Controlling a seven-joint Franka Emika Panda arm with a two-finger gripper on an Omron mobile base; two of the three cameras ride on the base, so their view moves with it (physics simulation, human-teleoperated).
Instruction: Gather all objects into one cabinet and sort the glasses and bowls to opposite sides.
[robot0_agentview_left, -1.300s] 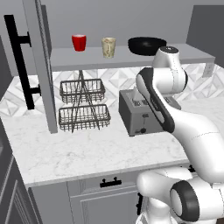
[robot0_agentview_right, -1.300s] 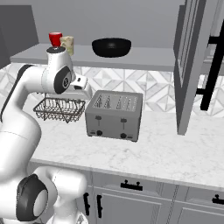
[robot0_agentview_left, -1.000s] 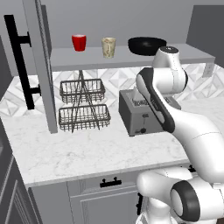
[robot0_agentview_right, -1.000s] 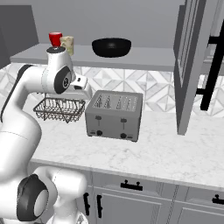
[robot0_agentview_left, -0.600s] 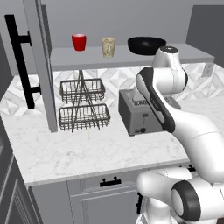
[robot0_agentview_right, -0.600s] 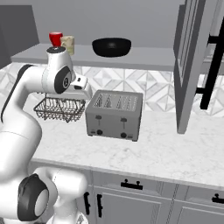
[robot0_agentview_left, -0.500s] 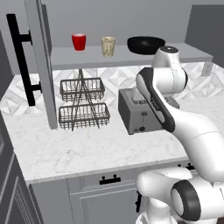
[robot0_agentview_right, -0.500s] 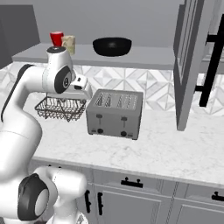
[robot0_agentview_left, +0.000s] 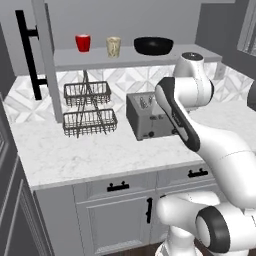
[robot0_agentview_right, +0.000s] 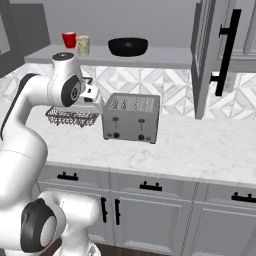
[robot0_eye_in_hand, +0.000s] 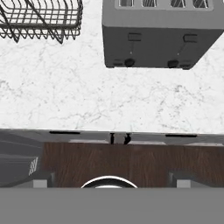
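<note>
Marble counter (robot0_eye_in_hand: 87, 100) lies under your hand camera; red tumbler (robot0_agentview_left: 83, 42), beige cup (robot0_agentview_left: 113, 46) and black bowl (robot0_agentview_left: 153, 45) already share the cabinet shelf (robot0_agentview_left: 100, 57), cups left, bowl right; jaw state can't be told; judge whether anything's left before reaching

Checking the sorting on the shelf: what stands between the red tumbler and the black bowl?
The beige cup stands between the red tumbler and the black bowl, nearer the tumbler, seen in both base views.
</note>
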